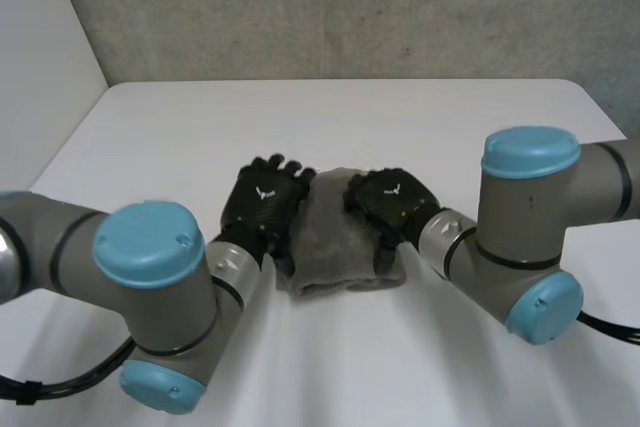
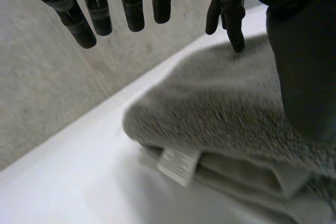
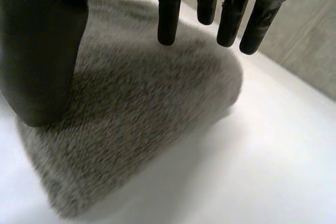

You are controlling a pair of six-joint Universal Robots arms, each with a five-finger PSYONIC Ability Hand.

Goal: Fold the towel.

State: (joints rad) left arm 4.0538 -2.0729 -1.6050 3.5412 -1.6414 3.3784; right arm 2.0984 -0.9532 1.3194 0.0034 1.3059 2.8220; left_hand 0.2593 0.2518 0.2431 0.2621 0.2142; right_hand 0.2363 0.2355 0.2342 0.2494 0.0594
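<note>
At the towel's [image 1: 335, 247] left edge sits the left hand [image 1: 265, 202], slack and holding nothing. Its fingers [image 2: 131, 9] are straight and clear of the cloth, and its thumb [image 2: 302, 66] lies over the top layer. The towel is a small, thick grey bundle in the middle of the white surface [image 1: 350, 117], between the two hands, and looks close to finished. On its right part lies the right hand [image 1: 395, 202], also spread and gripping nothing. Its fingers [image 3: 170, 9] are straight above the pile and its thumb [image 3: 39, 51] is pressed down into it.

The likeliest slip, I think, is the stack shifting. If either thumb drags as it lifts, the plush top layer could slide or spring open and skew the fold.

The left wrist view shows the stacked layers along the near edge and a white tag [image 2: 178, 165] hanging there, which the head view misses. The right wrist view shows the rounded far corner. The head view alone places both hands.
</note>
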